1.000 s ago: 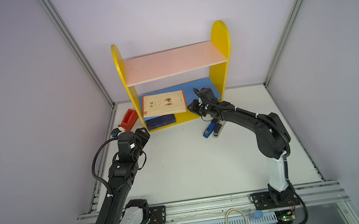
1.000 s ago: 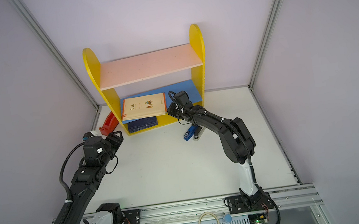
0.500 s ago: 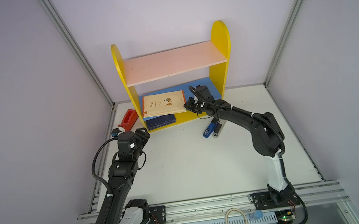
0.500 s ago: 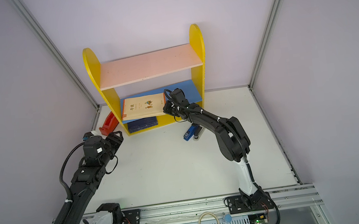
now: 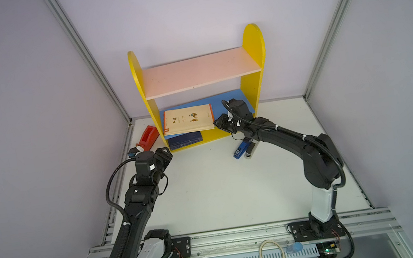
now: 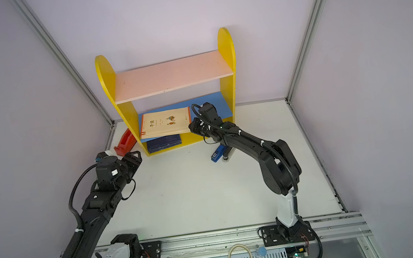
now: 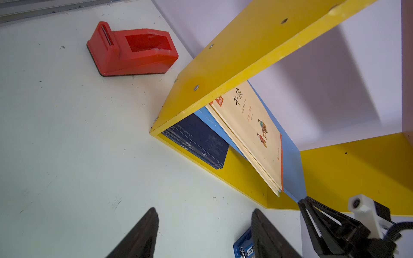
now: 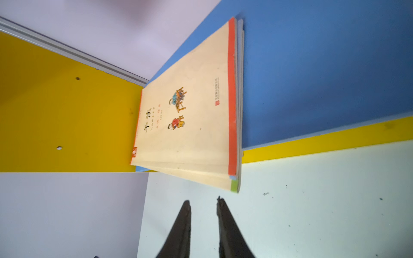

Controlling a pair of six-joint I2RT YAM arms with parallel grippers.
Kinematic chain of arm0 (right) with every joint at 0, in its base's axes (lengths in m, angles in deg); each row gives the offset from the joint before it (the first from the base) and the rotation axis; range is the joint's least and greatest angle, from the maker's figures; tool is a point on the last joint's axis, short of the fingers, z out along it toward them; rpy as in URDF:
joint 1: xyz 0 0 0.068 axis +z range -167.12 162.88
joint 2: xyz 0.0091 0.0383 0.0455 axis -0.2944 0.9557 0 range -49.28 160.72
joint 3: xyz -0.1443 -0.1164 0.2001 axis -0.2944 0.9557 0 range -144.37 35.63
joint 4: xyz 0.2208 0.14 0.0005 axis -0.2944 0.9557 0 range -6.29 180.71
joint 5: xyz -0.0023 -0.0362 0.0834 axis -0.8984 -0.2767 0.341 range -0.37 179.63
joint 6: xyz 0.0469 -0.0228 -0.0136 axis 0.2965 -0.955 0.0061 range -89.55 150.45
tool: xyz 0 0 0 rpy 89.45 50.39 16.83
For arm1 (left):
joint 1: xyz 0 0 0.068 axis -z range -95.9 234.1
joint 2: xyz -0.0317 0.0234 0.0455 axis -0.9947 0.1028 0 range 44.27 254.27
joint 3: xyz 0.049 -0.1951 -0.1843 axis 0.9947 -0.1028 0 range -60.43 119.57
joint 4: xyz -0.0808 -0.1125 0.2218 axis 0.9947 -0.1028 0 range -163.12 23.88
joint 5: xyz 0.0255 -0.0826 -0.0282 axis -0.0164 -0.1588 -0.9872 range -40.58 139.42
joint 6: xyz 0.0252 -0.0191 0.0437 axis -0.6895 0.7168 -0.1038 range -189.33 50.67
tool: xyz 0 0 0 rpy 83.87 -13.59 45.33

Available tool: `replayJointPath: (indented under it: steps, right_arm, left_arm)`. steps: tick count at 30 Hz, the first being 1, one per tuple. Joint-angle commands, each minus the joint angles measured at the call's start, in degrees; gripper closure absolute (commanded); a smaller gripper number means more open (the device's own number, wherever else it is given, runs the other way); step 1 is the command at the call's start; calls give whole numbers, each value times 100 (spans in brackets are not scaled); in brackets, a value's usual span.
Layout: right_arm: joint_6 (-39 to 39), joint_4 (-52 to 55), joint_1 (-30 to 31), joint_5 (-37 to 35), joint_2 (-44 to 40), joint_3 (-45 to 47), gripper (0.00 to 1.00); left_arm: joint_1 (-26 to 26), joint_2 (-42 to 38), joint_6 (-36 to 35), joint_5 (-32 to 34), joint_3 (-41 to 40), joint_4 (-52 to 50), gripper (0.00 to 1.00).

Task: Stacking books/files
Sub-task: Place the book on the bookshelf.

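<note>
At the yellow shelf's blue lower board (image 8: 312,78), the right gripper (image 8: 203,202) holds its tapered black fingers a narrow gap apart, pinching nothing, tips just short of the cream paperbacks (image 8: 190,125). These form a flat matte stack, red-edged, with one corner overhanging the front lip. The navy paperbacks (image 7: 201,140) lie partly beneath them. The left gripper (image 7: 203,211) is spread wide and empty over the white table (image 7: 67,134).
</note>
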Motion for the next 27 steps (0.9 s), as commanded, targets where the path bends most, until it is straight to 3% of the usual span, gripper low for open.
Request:
replayJointPath:
  steps: [1,5,10,27]
  right_arm:
    - [-117,-205,147,-221,-357,541,74]
    - [9,-490,297,-117,-387,1012,75]
    - [50,-424,314,16,85,767,81]
    - [-299,901,148,6,2061,-2076,86]
  left_arm:
    - [-15,-14,-10,-37,47,7,31]
    - [-13,-34,-6,-8,25,13,31]
    - [-25,-21,-6,-7,28,5,31]
    - [-58,-74,-11,-31,56,-53,31]
